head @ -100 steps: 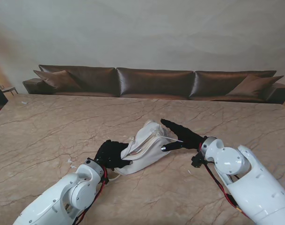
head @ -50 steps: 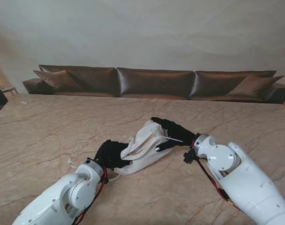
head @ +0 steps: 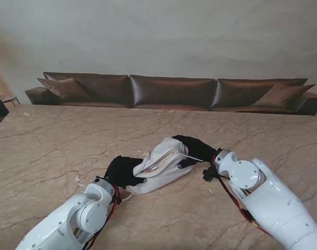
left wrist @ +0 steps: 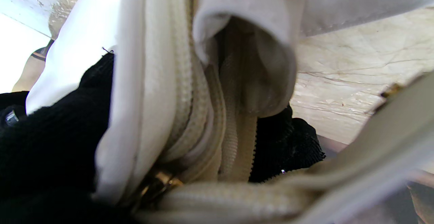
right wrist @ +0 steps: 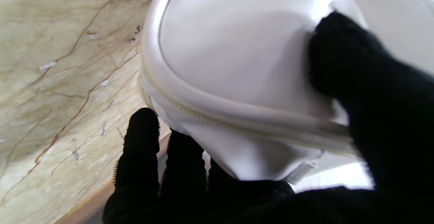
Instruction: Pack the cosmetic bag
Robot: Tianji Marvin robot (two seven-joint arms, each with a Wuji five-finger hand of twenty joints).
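The inside of the cosmetics bag (head: pixel 161 165) can be seen only in small part: the left wrist view shows a little of it between blurred zipper (left wrist: pixel 234 142) tape and folded fabric, cut off by its edges. The left robot hand (head: pixel 123 171) fingertips are hidden under the bag's end. The right robot hand (head: pixel 195 149) palm lies behind the bag. Pale flecks (head: pixel 78 179) on the table (head: pixel 54 140) are too small to identify.

White zippered cosmetics bag (head: pixel 161 164), crumpled, lying mid-table, zip partly open
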